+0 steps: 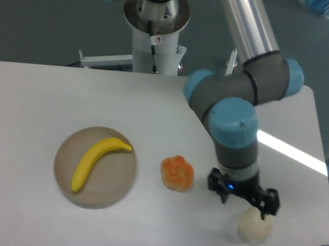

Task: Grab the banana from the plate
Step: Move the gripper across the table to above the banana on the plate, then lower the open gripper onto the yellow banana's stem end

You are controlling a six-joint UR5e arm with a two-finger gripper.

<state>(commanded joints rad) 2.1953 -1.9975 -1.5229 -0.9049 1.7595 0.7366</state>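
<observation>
We see the banana [94, 162] lying on the plate [116, 186] near the counter's [34, 100] left front. Our hand [242, 198], fingers apart and empty, hangs toward the right front. No writing is legible.

1. No text, brand, number or sign can be read anywhere in the view.
2. A small white sticker with a red mark [158, 39] sits on the white column of the robot base [155, 46], but it is too small and blurred to make out any letters.
</observation>
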